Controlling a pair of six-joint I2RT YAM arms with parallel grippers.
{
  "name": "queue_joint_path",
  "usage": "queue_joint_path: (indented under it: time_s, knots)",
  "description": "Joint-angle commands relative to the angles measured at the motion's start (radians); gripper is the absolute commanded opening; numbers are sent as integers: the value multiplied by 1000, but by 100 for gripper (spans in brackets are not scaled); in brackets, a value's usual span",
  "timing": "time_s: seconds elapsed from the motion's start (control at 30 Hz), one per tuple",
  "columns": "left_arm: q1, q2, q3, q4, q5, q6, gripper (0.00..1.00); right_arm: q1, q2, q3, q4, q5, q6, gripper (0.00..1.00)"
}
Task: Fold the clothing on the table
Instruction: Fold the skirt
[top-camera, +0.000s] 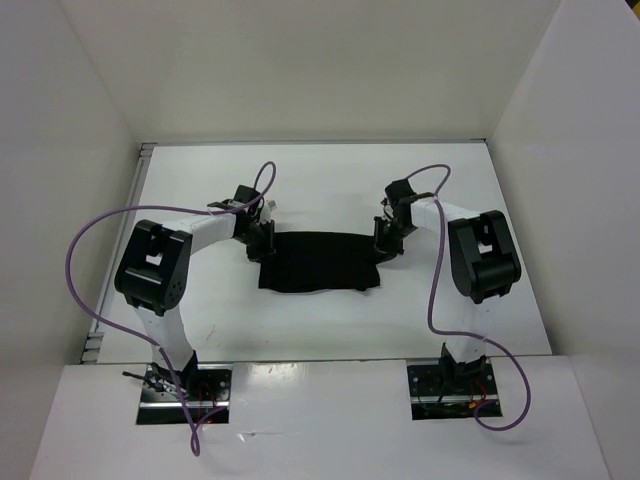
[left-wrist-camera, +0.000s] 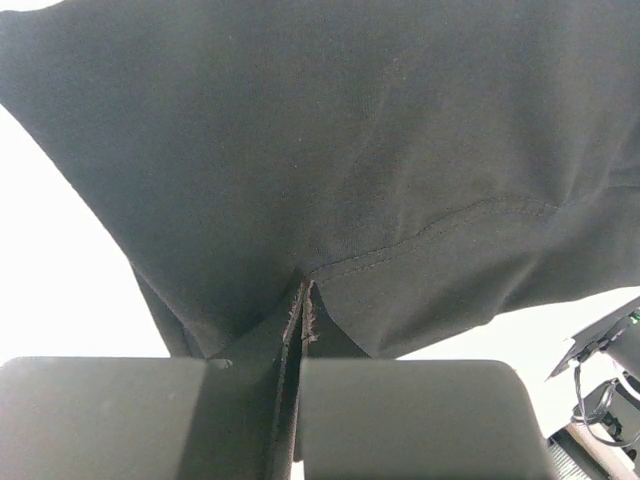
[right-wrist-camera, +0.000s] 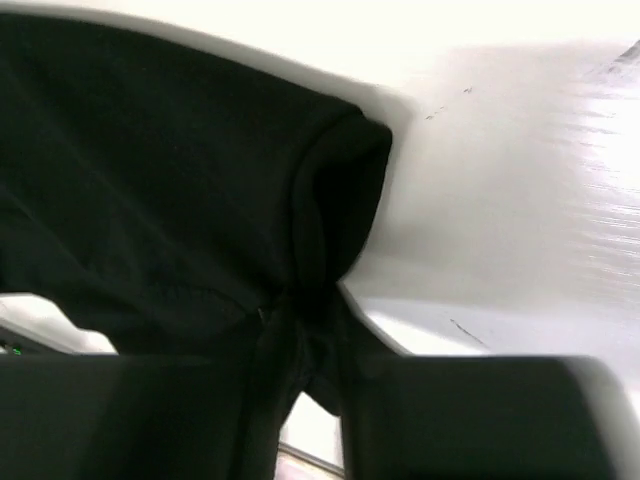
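The black clothing (top-camera: 320, 262) lies spread flat in the middle of the white table (top-camera: 320, 185). My left gripper (top-camera: 262, 240) is at its far left corner, and in the left wrist view that gripper (left-wrist-camera: 302, 300) is shut on the hem, the fabric (left-wrist-camera: 330, 150) fanning away from the pinch. My right gripper (top-camera: 385, 243) is at the far right corner. In the right wrist view the gripper (right-wrist-camera: 305, 320) has a bunched fold of the clothing (right-wrist-camera: 150, 200) gathered between its jaws, which stand a little apart around it.
White walls enclose the table on the left, back and right. Purple cables (top-camera: 75, 260) loop from both arms. The arm bases (top-camera: 185, 385) sit at the near edge. Bare tabletop (right-wrist-camera: 520, 200) lies beyond the garment's corner.
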Motion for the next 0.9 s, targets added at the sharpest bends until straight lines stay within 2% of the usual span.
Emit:
queue_joint_path:
  time_s: [0.0, 0.07, 0.13, 0.23, 0.3, 0.37, 0.57, 0.87]
  knots:
    - [15, 19, 21, -4, 17, 21, 0, -1, 31, -21, 43, -41, -2, 10]
    - [15, -9, 45, -4, 37, 21, 0, -1, 20, -21, 53, -32, 11, 1]
    - [25, -62, 77, -24, 37, 21, 0, -1, 8, -21, 43, 22, 11, 0]
    - [59, -124, 159, -84, -50, 48, 19, -1, -1, -10, 34, 43, 11, 0]
    - [96, -133, 188, -125, -131, 83, 24, -1, -1, -10, 25, 52, 11, 0]
    - [111, -124, 200, -144, -167, 94, 24, -10, -1, -10, 25, 53, 11, 0]
    - [133, -56, 141, -122, -188, 103, 16, -10, 8, 8, 16, 53, 11, 0]
    - [111, 30, 87, -56, -121, 83, 13, -10, -41, 48, -13, 62, 2, 0]
